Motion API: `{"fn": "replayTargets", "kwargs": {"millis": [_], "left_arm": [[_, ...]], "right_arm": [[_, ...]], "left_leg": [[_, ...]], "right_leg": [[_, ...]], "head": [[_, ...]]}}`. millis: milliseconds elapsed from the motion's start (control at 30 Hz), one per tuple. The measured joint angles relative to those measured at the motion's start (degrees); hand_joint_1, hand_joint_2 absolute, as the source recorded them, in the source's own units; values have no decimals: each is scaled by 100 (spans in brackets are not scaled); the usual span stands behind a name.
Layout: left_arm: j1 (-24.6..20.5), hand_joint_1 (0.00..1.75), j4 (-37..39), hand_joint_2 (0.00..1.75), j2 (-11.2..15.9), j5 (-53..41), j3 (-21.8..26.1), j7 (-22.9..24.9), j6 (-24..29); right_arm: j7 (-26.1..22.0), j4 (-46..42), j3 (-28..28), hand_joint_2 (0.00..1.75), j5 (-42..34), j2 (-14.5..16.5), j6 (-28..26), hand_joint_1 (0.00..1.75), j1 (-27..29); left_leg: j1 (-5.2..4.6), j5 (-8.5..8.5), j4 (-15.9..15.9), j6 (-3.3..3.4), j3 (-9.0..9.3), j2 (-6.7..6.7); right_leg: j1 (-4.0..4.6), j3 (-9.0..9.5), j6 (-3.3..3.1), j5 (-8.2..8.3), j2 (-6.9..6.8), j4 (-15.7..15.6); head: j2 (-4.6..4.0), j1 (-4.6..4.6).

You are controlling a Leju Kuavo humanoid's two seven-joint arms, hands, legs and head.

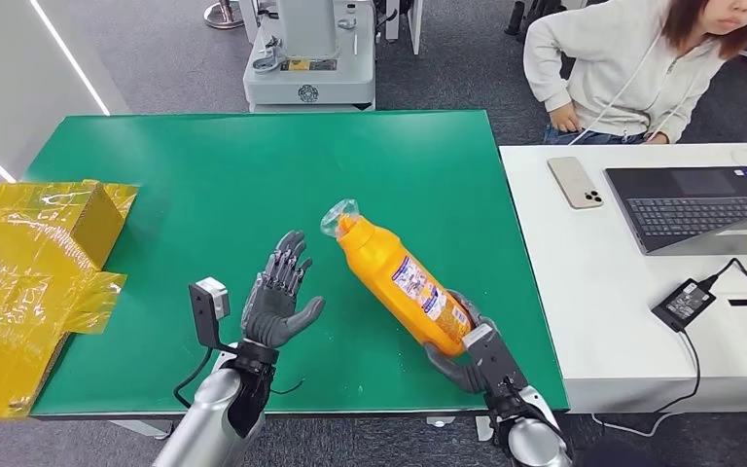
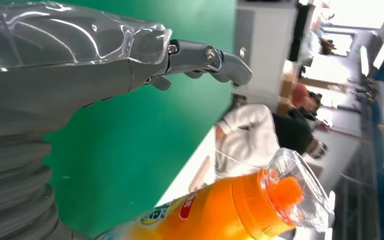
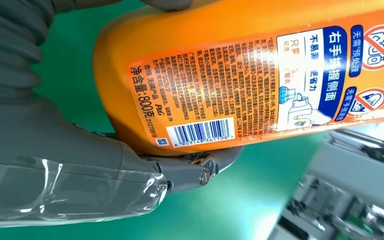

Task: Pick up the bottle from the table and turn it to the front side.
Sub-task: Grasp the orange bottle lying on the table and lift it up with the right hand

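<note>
The right robot hand point(image 1: 469, 347) clamps the base end of the orange bottle point(image 1: 396, 278), its fingers wrapped around the lower body near the front edge of the green counter point(image 1: 204, 175). The bottle is tilted, with its base low in the grip and its neck slanting up and away toward the middle of the counter, a clear cap point(image 1: 338, 216) over the orange spout. The side turned upward carries the printed label point(image 3: 260, 85) with a barcode and small text, seen close in the right wrist view, where a grey finger point(image 3: 180, 170) presses under the bottle's base. The left robot hand point(image 1: 278, 296) is just beside the bottle, holding nothing, palm facing the bottle with its fingers apart and extended; it does not touch the bottle. At the left edge of the green counter lies a cardboard box point(image 1: 44, 229) wrapped in yellow film. To the right stands a white counter point(image 1: 584, 292) holding a phone point(image 1: 576, 182), a laptop point(image 1: 700, 206) and a black power adapter point(image 1: 685, 304). Behind it sits a person point(image 1: 622, 68) in a light hoodie, and a machine base point(image 1: 308, 58) stands on the floor beyond the green counter.
</note>
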Motion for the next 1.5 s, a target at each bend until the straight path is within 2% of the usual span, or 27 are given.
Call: {"fn": "replayTargets", "kwargs": {"millis": [233,500,700,1067,1500], "left_arm": [[-678,0,42,175,-95,218,0,360,-541],[-1631,0,290,175,-295,366,-4,762,-788],[-2083,0,613,175,-413,329,-14,871,-817],[-2537,0,1683,175,-494,315,-67,730,-734],[-2835,0,1999,175,-523,505,-43,740,-684]], "right_arm": [[90,-106,-50,175,275,94,-94,175,-476],[227,356,-24,175,524,316,-107,175,-1480],[234,892,5,175,688,473,-157,175,-2035],[103,1546,25,175,1193,704,-576,175,-2354],[-24,1786,25,175,1634,822,-785,175,-2435]], "left_leg": [[0,8,4,4,-7,1],[0,29,10,2,-35,1],[0,32,12,4,-39,0],[0,32,12,4,-44,0],[0,32,14,4,-46,0]], "right_leg": [[0,-6,1,8,1,2],[0,-35,-1,29,1,9],[0,-38,-1,30,0,12],[0,-45,-1,30,1,16],[0,-47,-1,30,0,19]], "head": [[0,0],[0,1],[0,-1],[0,0],[0,-1]]}}
